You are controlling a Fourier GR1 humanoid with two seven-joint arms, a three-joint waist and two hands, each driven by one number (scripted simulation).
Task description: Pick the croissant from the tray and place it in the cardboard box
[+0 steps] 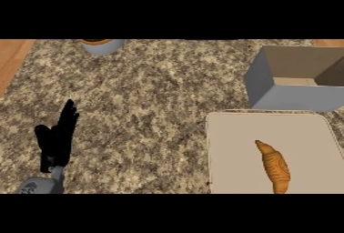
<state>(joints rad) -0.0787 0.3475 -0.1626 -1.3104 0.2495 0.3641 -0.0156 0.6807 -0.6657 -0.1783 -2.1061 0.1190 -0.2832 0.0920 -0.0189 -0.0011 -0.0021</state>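
A golden-brown croissant [273,166] lies lengthwise on the pale tray [235,136] at the lower right; its near end reaches the view's lower edge. Just beyond the tray stands the cardboard box [282,88], grey outside and open at the top, with nothing visible inside. My left hand [57,139] rests at the lower left of the counter, open with straight fingers pointing up, far from the tray. My right hand does not show.
A grey bowl [102,45] with an orange inside sits at the counter's far edge, upper left. The speckled granite counter [148,104] spans the view, with wooden strips showing at the upper corners.
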